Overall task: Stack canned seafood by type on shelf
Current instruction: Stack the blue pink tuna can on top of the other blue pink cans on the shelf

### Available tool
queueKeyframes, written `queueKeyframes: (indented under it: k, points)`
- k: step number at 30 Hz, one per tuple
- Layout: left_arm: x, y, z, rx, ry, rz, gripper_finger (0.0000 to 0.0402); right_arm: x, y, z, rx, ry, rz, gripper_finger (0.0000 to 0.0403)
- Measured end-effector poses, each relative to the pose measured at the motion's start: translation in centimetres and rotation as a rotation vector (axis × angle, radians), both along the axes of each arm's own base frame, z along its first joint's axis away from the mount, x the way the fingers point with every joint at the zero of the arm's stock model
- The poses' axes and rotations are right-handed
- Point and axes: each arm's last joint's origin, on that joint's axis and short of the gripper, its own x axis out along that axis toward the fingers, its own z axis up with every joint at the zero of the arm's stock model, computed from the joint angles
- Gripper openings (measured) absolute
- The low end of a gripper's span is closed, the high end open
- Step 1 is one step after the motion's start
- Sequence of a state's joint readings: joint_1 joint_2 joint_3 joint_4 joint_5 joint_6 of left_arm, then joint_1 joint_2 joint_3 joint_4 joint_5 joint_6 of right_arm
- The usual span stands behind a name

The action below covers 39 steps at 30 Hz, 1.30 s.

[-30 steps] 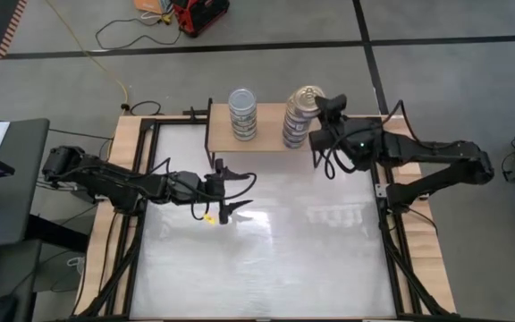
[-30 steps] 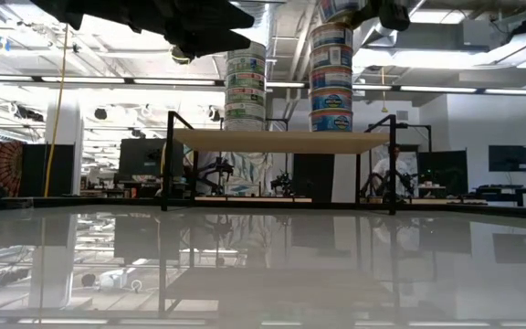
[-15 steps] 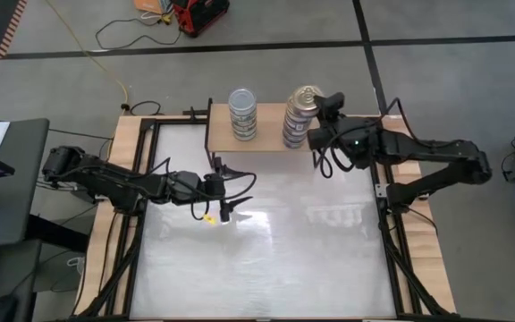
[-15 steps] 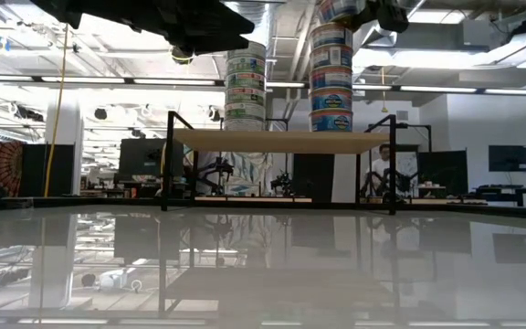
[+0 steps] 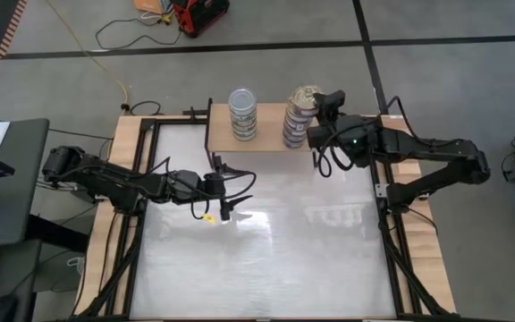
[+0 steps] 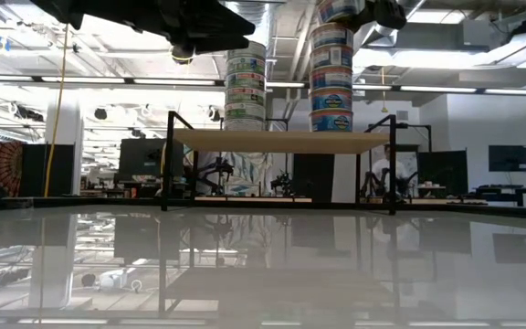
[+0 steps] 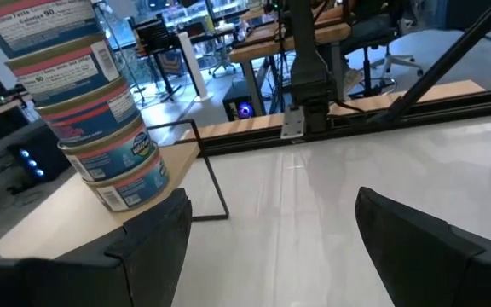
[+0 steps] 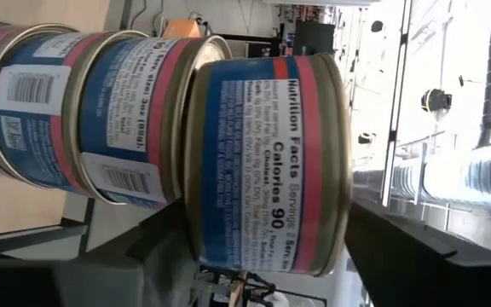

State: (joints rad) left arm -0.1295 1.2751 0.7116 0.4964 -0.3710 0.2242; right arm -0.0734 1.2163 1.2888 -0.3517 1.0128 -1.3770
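On the shelf, two tin stacks.
We see our right claw spread wide around the top tin of the blue stack; left claw wide over the counter.

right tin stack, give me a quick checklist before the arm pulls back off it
1. Top tin seated on the right stack: cannot tell; it looks offset from the tin beneath in the right wrist view.
2. Right end effector released: ok; its fingers stand apart on either side of the top tin.
3. Right stack standing upright on the shelf: ok in the low view.
4. Left stack clear of the right arm: ok; it stands apart on the shelf.
5. Left end effector out of the way: ok; open, over the white tabletop, away from the shelf.
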Motion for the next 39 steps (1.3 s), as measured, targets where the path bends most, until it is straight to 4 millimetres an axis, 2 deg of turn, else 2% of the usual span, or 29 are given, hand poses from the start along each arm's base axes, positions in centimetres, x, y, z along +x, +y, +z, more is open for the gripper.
queueKeyframes:
  k: [4, 8, 28, 33, 39]
  points:
    - [0.0, 0.0, 0.2, 0.013, -0.013, 0.0, 0.0316, 0.0, 0.0, 0.0, -0.01, 0.019, 0.004, 0.0331]
    - [0.0, 0.0, 0.2, 0.014, -0.018, -0.001, 0.0316, 0.0, 0.1, 0.1, -0.02, 0.035, 0.014, 0.0341]
    - [0.0, 0.0, 0.2, 0.012, -0.022, 0.001, 0.0316, 0.1, 0.2, 0.8, -0.02, -0.021, 0.032, 0.0331]
    - [0.0, 0.0, 0.3, 0.012, -0.024, 0.001, 0.0316, 0.1, 0.8, 1.3, -0.02, -0.029, 0.057, 0.0331]
    - [0.0, 0.0, 0.4, 0.013, -0.036, 0.001, 0.0316, -0.1, 0.8, 0.5, 0.009, 0.026, 0.053, 0.033]
